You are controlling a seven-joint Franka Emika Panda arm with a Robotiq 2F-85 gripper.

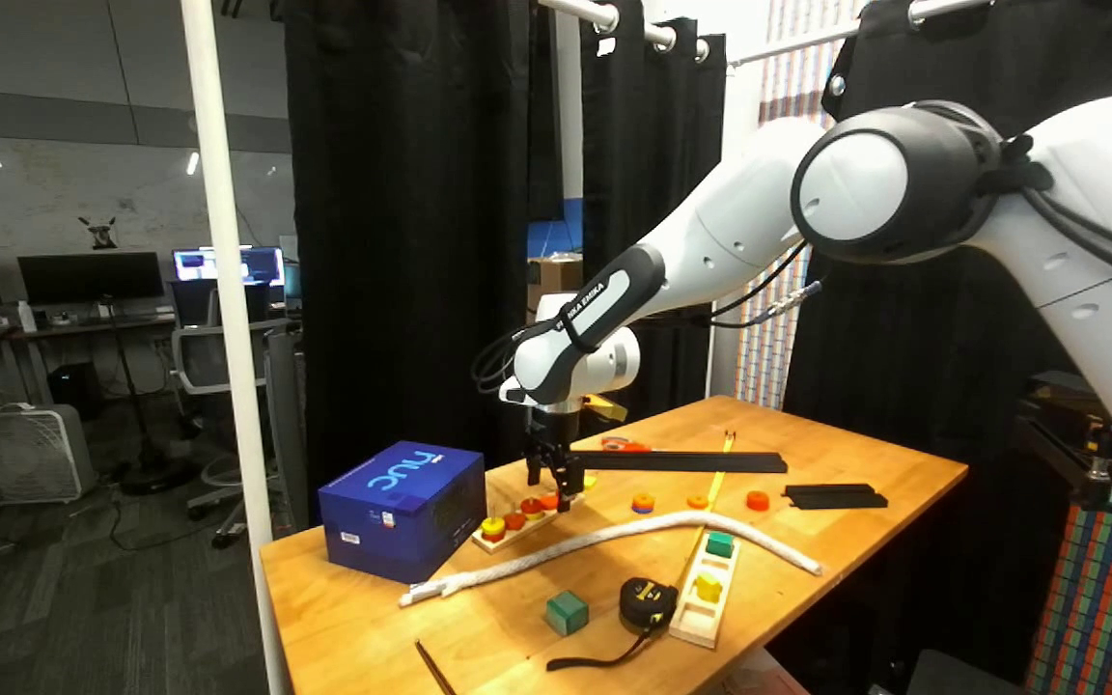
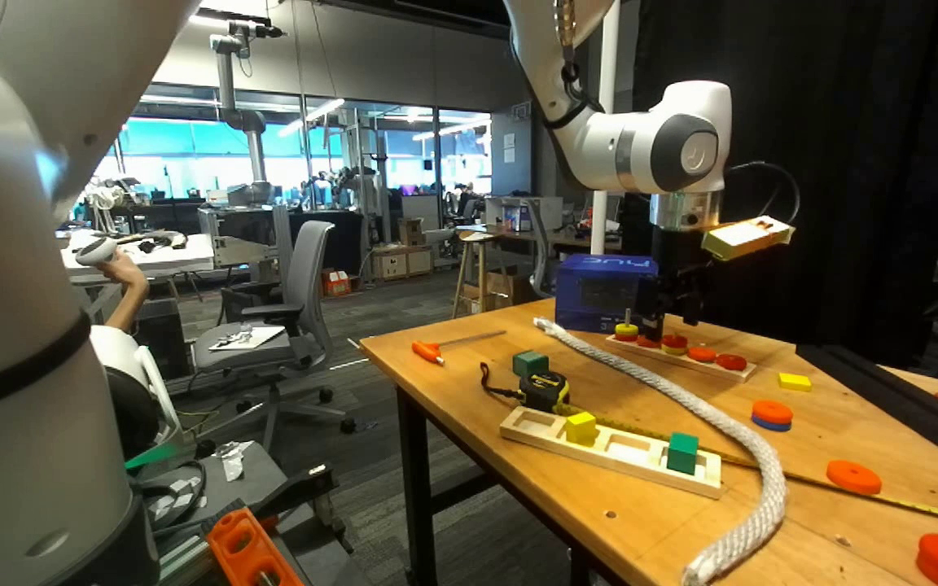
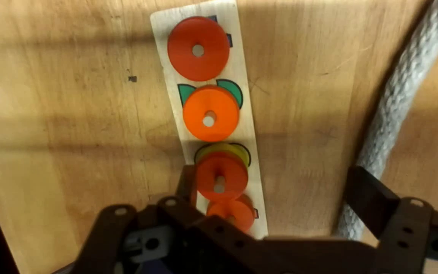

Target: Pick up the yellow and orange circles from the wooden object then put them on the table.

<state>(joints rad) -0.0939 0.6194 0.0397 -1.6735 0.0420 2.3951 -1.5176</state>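
The wooden object is a narrow peg board point(image 3: 248, 127) holding several circles on pegs. In the wrist view a red circle point(image 3: 186, 57) is at the far end, then an orange circle point(image 3: 196, 121). Closer in, a red circle lies on a yellow circle point(image 3: 243, 153), with another orange circle point(image 3: 238, 215) partly hidden behind the jaw. An exterior view shows a yellow circle point(image 2: 626, 332) on the peg at the box end. My gripper point(image 3: 280, 186) is open and empty; its left finger is beside the red-and-yellow stack, its right over the rope. The table point(image 1: 633, 569) carries loose orange circles point(image 2: 853, 477).
A blue box point(image 1: 402, 512) stands near the board. A white rope point(image 2: 705, 411) curves past it. A tape measure point(image 2: 542, 391), a green cube point(image 1: 567, 613), and a wooden tray point(image 1: 696, 627) with green and yellow blocks lie nearby. Black rails point(image 1: 681, 461) lie on the table.
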